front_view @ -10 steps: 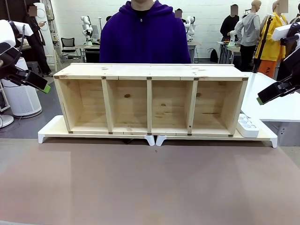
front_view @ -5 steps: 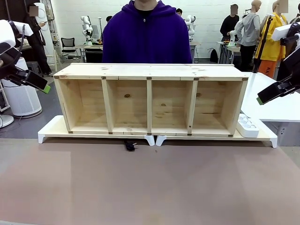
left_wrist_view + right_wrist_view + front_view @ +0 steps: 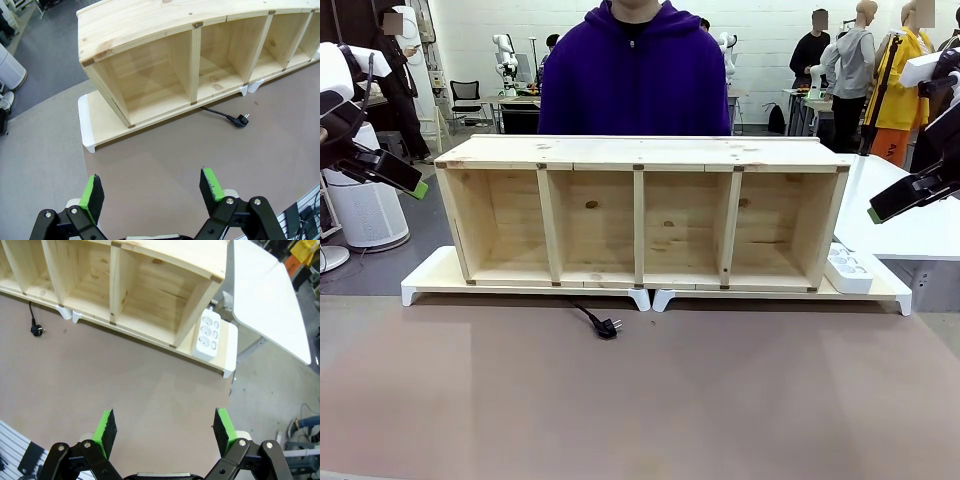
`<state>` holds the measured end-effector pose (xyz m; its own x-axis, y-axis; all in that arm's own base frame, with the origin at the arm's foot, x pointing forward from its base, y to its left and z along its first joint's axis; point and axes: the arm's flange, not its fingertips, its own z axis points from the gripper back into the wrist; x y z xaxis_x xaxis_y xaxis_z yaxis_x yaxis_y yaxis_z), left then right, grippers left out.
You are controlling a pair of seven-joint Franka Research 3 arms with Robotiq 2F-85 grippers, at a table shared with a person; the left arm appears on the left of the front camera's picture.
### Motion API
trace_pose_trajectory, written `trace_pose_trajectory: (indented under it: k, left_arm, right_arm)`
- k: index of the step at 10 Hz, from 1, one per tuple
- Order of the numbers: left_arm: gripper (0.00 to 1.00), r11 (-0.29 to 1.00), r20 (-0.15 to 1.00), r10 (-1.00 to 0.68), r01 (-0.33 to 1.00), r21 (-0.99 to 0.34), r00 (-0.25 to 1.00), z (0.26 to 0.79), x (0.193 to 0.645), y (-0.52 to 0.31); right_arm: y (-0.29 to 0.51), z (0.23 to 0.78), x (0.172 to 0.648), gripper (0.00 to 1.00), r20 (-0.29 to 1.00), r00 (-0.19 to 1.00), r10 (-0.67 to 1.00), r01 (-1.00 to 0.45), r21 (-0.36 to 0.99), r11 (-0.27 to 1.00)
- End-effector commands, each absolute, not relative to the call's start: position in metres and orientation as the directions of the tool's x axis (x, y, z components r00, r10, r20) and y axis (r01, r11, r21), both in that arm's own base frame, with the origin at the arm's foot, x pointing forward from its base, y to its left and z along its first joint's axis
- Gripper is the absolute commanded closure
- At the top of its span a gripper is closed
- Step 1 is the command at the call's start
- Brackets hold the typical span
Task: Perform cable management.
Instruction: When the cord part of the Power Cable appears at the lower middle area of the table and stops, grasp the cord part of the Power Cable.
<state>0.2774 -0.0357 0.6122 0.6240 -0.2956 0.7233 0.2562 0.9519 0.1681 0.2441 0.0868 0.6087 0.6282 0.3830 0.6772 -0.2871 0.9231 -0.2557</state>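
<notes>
bright, even indoor light, soft shadows inside the wooden shelf (image 3: 640, 152) (wrist views bow its edges), everything sharp.

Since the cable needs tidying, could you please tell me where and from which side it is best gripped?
Probably the cable just behind its plug: that stretch lies free on the table in front of the wooden shelf, while the rest disappears beneath it. Come from above, jaws across the cord.

- I see the cable (image 3: 588, 314): thin, black, ending in a small rounded plug (image 3: 608, 328).
- A short stretch lies flat on the brown table (image 3: 640, 410), emerging from under the wooden shelf (image 3: 640, 152) near its middle.
</notes>
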Motion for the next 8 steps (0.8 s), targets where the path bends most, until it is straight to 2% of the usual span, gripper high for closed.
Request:
trace_pose_trajectory:
  k: [1,8]
  left_arm:
    - [0.0,0.957,0.73,-0.281,0.245,0.159,0.623,0.6128,0.278,-0.0354]
    - [0.0,0.957,0.73,-0.281,0.245,0.159,0.623,0.6128,0.278,-0.0354]
  right_arm:
    - [0.0853,0.6086,0.2446,0.0,0.677,0.631,0.379,-0.281,-0.255,0.925]
    - [0.0853,0.6086,0.2446,0.0,0.677,0.631,0.379,-0.281,-0.255,0.925]
